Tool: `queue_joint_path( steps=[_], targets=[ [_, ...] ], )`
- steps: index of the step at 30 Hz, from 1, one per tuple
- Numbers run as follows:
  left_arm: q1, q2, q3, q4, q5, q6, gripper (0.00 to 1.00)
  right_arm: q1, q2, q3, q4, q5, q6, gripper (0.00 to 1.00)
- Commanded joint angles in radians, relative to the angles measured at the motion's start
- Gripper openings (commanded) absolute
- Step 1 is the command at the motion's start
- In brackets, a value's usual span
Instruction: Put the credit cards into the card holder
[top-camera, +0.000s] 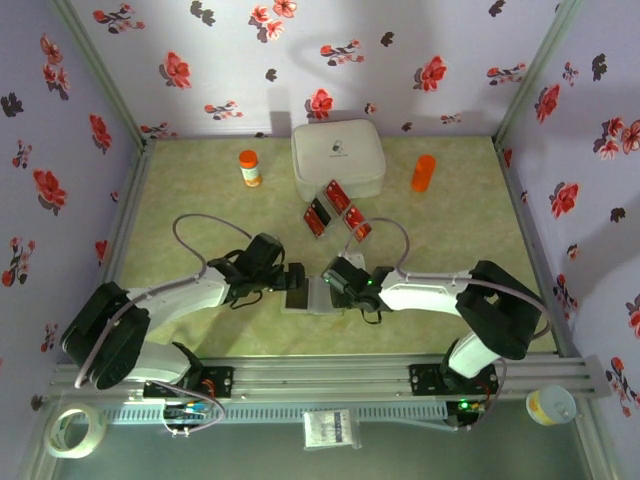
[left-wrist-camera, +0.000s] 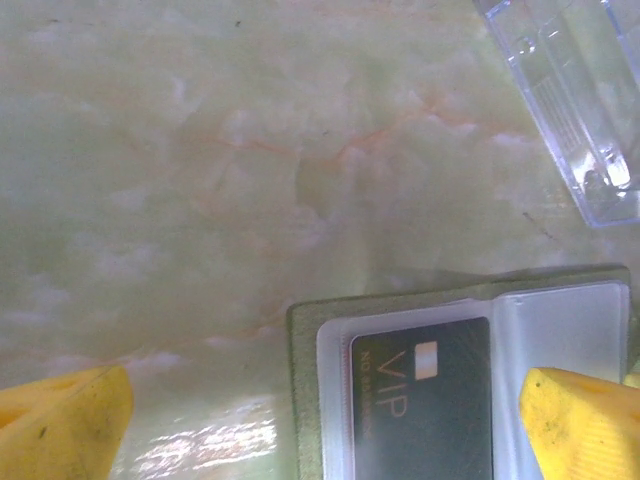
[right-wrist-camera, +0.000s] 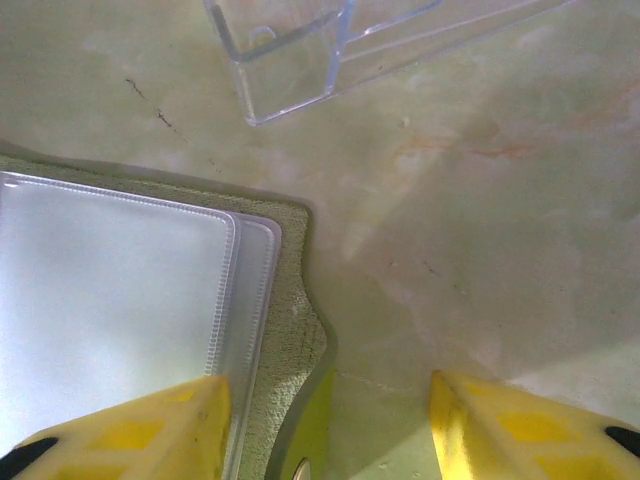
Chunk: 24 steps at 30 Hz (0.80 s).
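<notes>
Clear plastic box (right-wrist-camera: 290, 60) lies near the card holder (right-wrist-camera: 292, 290).

Olive-green card holder (right-wrist-camera: 150, 290) with pale clear sleeves, open on marbled green surface (right-wrist-camera: 490, 210); clear plastic stand (right-wrist-camera: 290, 55) beyond; yellow-fingered right hand (right-wrist-camera: 330, 420) spread astride holder's edge.

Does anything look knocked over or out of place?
The orange bottle at the far right stands upright, like the bottle at the left. Three red cards lie askew beside the white case.
</notes>
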Motion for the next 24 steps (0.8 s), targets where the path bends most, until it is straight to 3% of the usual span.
queue_joint_path(
  steps=[1, 24],
  targets=[
    [0.006, 0.026, 0.023, 0.059, 0.033, -0.04, 1.0, 0.011, 0.03, -0.002, -0.036, 0.027, 0.021, 0.54],
    [0.006, 0.094, -0.043, 0.21, 0.116, -0.095, 1.0, 0.014, 0.043, -0.01, -0.023, 0.023, 0.024, 0.54]
  ],
)
